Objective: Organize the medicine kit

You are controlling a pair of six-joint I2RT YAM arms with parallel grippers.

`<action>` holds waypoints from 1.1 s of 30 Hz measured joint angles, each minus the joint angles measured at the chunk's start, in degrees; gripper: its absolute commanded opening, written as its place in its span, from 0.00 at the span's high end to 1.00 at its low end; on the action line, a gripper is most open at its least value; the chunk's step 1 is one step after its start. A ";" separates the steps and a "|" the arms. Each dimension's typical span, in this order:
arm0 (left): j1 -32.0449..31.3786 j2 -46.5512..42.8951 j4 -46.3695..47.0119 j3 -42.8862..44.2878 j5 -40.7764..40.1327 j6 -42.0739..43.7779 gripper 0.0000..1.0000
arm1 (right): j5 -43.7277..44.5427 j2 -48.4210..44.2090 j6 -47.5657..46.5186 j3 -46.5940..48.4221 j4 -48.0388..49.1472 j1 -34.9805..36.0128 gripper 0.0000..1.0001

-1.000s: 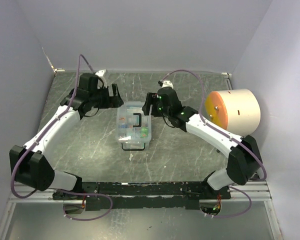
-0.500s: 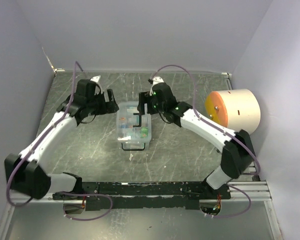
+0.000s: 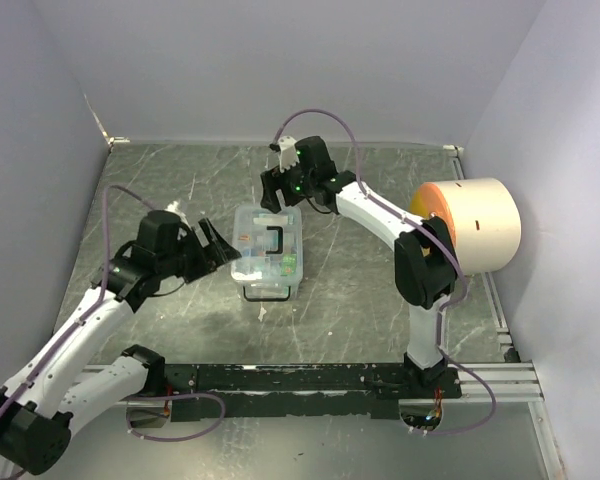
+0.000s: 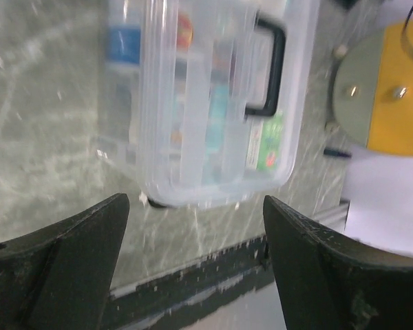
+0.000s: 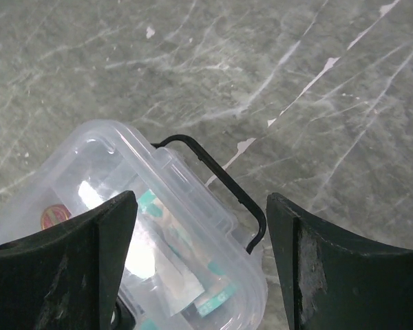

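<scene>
Top external view puts the medicine kit (image 3: 268, 250) in the middle of the frame on the bench (image 3: 360, 290), lid on and black handle (image 3: 274, 240) lying flat across the top. The left gripper (image 3: 218, 250) sits just beside its left wall, the right gripper (image 3: 273, 195) just above its upper edge. Both have their fingers spread wide with nothing between them. The box looks light and stiff, but its clear plastic is smooth and probably slippery, and loose packets inside could shift if it tips. The handle, or a pinch across the short walls, seems the safest hold. Left wrist view is blurred, so the labels inside cannot be read. I cannot tell whether the lid is latched, and no red cross or tray dividers can be made out. A cream cylinder (image 3: 470, 225) stands well apart at the right.
</scene>
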 measured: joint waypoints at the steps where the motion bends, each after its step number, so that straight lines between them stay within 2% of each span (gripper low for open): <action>1: -1.36 0.09 0.02 -1.07 0.28 -1.05 0.12 | -1.31 0.83 -1.22 0.70 -0.72 -0.26 0.24; 7: -9.03 3.69 -0.68 -5.46 0.35 -5.92 0.20 | -7.69 2.27 -7.06 1.20 -4.17 -1.95 0.26; 12: -9.62 4.52 -1.01 -5.81 -2.51 -7.61 0.26 | -10.71 1.51 -9.97 0.24 -5.51 -3.41 0.28; 16: -9.73 5.92 0.76 -6.51 -4.17 -8.76 0.33 | -12.15 -2.56 -10.21 -5.31 -4.76 -4.00 0.30; 22: -10.08 7.45 2.62 -6.10 -6.27 -8.83 0.39 | -9.64 -8.48 -9.62 -12.98 -1.44 -4.94 0.33; 33: -9.03 15.63 5.60 -0.50 -12.52 -5.99 0.39 | -2.23 -17.03 -0.92 -24.72 5.20 -6.05 0.51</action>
